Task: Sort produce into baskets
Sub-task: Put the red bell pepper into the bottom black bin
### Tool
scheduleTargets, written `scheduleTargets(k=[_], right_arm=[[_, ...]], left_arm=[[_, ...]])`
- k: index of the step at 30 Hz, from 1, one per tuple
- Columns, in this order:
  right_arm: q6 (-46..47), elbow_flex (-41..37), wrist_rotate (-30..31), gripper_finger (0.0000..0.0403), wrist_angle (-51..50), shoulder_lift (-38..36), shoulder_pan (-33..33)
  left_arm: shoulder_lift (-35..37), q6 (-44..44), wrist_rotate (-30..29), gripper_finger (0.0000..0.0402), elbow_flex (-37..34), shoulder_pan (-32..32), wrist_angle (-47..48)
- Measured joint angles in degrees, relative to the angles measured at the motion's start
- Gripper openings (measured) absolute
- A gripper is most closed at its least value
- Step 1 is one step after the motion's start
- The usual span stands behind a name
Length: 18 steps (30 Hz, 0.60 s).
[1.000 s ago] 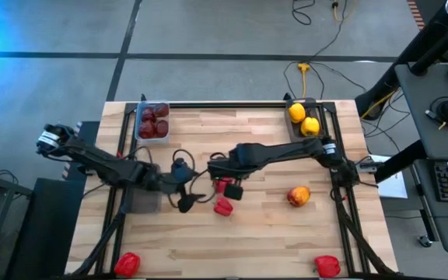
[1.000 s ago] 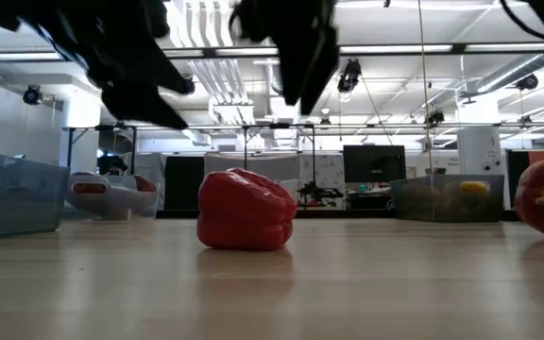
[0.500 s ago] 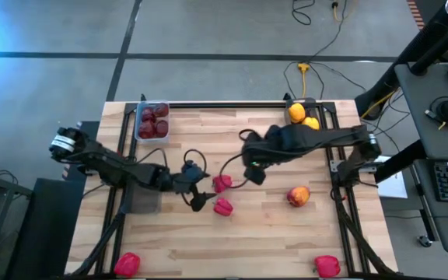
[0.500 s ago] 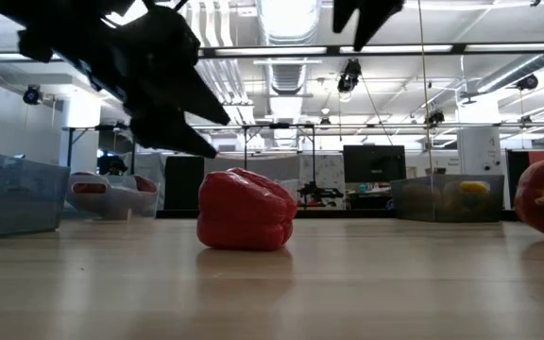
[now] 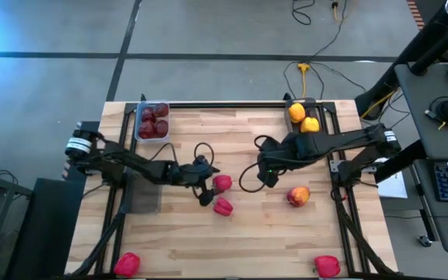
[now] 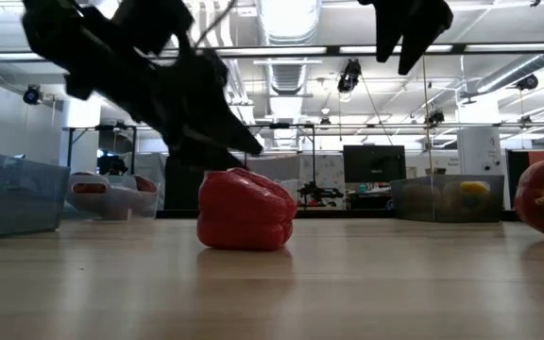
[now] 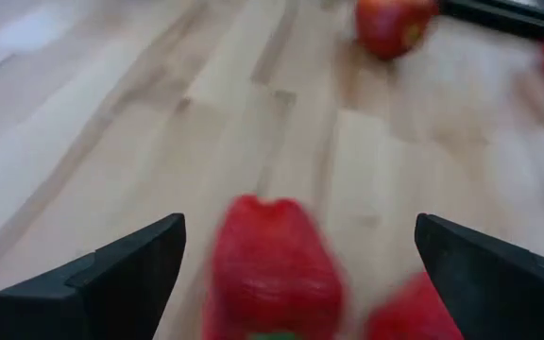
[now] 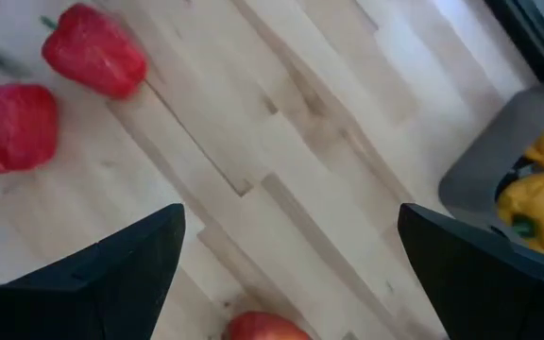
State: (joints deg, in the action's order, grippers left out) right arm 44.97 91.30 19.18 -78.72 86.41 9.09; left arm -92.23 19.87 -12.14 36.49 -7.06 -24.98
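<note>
Peppers [image 5: 222, 183] and [image 5: 223, 206] lie tilted mid-table beside the left gripper [image 5: 206, 192], fingers spread; right gripper [image 5: 270, 174] likewise spread.

High view looking straight down, covering whole table [image 5: 286, 233]. Low view sitting at tabletop height, facing level toward room, red pepper [image 6: 246, 210] close at 6 o'clock. Wrist views looking close past own fingers; both sharing red peppers with high view.

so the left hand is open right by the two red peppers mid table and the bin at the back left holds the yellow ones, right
Not quite. The high view shows the back-left bin holds dark maroon pieces; the yellow ones sit in the back-right bin. The left hand is indeed open beside the two red peppers.
</note>
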Motion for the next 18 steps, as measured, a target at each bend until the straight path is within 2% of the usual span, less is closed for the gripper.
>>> scheduleTargets(k=[4, 18], right_arm=[[-0.81, -0.08, -2.3, 0.038, 0.09, -0.02, 0.62], [-0.52, -0.08, -4.65, 0.038, -0.51, -0.85, 0.54]], left_arm=[[-2.37, 0.73, 1.55, 0.0398, 0.0, 1.51, -4.08], [-11.07, -0.05, 2.46, 0.0396, 0.11, 2.18, -4.26]])
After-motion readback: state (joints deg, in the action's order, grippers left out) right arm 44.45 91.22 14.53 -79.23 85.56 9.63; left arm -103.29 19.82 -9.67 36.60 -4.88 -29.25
